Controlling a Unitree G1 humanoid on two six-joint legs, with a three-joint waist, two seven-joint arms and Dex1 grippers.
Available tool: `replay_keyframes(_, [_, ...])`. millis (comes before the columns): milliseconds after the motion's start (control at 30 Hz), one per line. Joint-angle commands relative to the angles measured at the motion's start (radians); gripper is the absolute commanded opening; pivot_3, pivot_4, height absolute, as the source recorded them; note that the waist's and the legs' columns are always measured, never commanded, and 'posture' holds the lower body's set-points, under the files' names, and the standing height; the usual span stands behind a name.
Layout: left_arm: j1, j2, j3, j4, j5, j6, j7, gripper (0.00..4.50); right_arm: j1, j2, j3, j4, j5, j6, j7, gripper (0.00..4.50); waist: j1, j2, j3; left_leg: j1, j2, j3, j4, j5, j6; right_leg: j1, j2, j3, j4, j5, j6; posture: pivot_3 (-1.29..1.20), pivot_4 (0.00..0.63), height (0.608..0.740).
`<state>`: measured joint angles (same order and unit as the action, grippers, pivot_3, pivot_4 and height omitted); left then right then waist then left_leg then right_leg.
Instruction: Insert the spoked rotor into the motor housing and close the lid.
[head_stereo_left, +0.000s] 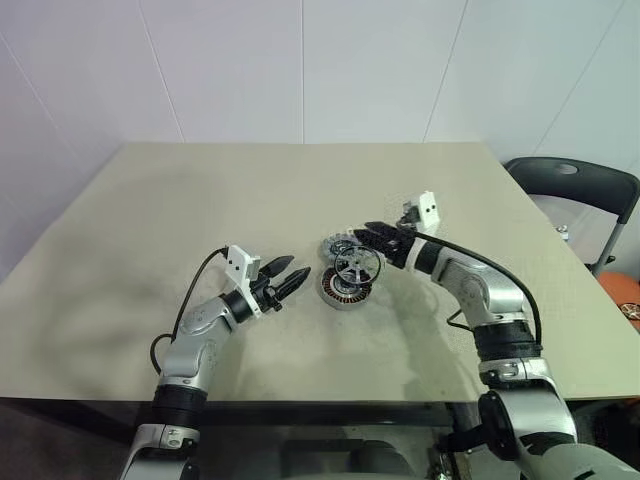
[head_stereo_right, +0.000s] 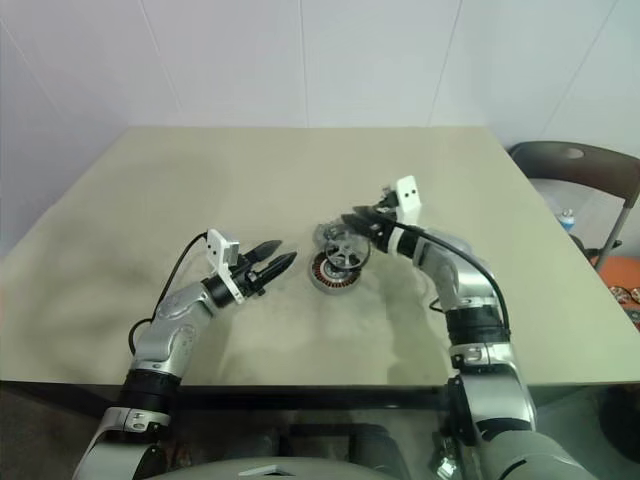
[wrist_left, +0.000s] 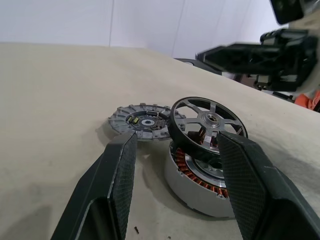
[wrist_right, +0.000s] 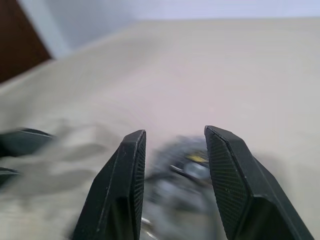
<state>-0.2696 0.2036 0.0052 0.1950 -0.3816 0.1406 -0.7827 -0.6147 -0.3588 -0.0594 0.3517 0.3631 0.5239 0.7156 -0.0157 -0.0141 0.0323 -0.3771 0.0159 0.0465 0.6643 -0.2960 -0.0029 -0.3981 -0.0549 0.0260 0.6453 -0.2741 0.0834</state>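
Observation:
The motor housing, a round ring with copper windings, sits on the table near the middle. The spoked rotor rests tilted on its rim, partly over the housing and not seated flat. A flat grey lid lies on the table just behind them. My left gripper is open, level, a short way left of the housing, touching nothing. Just behind and above the rotor, my right gripper is open with nothing between its fingers. It is apart from the rotor.
A dark chair stands beyond the table's right edge. An orange object shows low on the right, off the table. Bare tabletop surrounds the motor parts on all sides.

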Motion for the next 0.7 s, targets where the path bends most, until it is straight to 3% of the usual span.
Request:
replay_keyframes(33, [-0.001, -0.002, 0.002, -0.012, -0.001, -0.017, -0.002, 2.69, -0.040, -0.035, -0.020, -0.026, 0.003, 0.016, 0.005, 1.94, -0.002, 0.000, 0.000, 0.000, 0.000, 0.000, 0.000, 0.000, 0.000, 0.000, 0.000, 0.000, 0.000, 0.000, 0.000, 0.00, 0.000, 0.740])
replay_keyframes(300, [0.000, 0.007, 0.013, -0.025, -0.017, -0.008, -0.013, 2.69, -0.040, -0.105, -0.063, -0.012, 0.086, 0.206, 0.061, 1.94, 0.000, 0.000, 0.000, 0.000, 0.000, 0.000, 0.000, 0.000, 0.000, 0.000, -0.001, 0.000, 0.000, 0.000, 0.000, 0.00, 0.000, 0.740])
replay_keyframes(700, [-0.004, 0.013, 0.018, -0.026, -0.015, -0.007, -0.019, 2.69, -0.012, -0.068, -0.034, 0.013, 0.077, 0.304, 0.026, 1.94, 0.000, 0.000, 0.000, -0.004, 0.000, 0.000, -0.001, 0.000, 0.000, -0.004, -0.002, 0.000, 0.000, 0.000, 0.000, 0.00, 0.000, 0.740])
